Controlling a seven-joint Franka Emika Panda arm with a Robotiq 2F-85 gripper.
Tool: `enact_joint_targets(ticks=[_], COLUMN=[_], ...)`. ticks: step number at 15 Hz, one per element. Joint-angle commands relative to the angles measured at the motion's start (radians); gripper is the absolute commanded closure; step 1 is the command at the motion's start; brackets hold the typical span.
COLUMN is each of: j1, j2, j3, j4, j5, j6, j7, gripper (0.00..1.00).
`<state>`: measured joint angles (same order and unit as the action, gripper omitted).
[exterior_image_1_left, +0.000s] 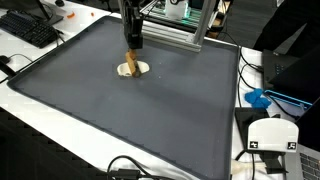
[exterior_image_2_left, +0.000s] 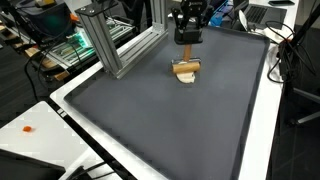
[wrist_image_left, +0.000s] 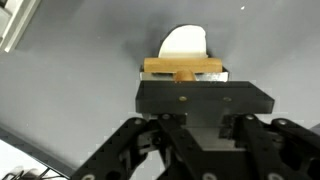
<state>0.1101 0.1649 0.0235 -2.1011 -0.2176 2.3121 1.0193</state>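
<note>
My gripper (exterior_image_1_left: 132, 44) hangs over the far part of a dark grey mat (exterior_image_1_left: 120, 115) and is shut on a light wooden tool (exterior_image_1_left: 130, 62). The tool's handle runs down from the fingers and its lower end rests on or just over a small piece of white dough (exterior_image_1_left: 140, 69). In an exterior view the gripper (exterior_image_2_left: 187, 41) stands right above the tool's wooden roller (exterior_image_2_left: 185, 67) and the dough (exterior_image_2_left: 186, 78). In the wrist view the wooden bar (wrist_image_left: 182, 66) lies across the dough (wrist_image_left: 185, 42). The gripper body (wrist_image_left: 205, 100) hides the fingertips.
An aluminium frame (exterior_image_1_left: 178, 34) stands at the mat's far edge, also seen in an exterior view (exterior_image_2_left: 112, 42). A keyboard (exterior_image_1_left: 30, 28) lies beside the mat. A blue item (exterior_image_1_left: 258, 98) and a white device (exterior_image_1_left: 270, 135) sit off one side. Cables (exterior_image_1_left: 125, 168) run along the near edge.
</note>
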Motion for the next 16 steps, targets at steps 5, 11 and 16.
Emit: enact_joint_targets(ticks=[5,11,16], j1=[0.006,-0.002,-0.011], j2=[0.051,0.042,0.024], j3=[-0.048,-0.037,-0.016], j4=[-0.030,-0.035,-0.041], j5=[-0.117,-0.080,0.025], j6=[0.133,0.106,0.053], j7=[0.130,0.124,0.012], gripper=[0.78,0.78,0.78])
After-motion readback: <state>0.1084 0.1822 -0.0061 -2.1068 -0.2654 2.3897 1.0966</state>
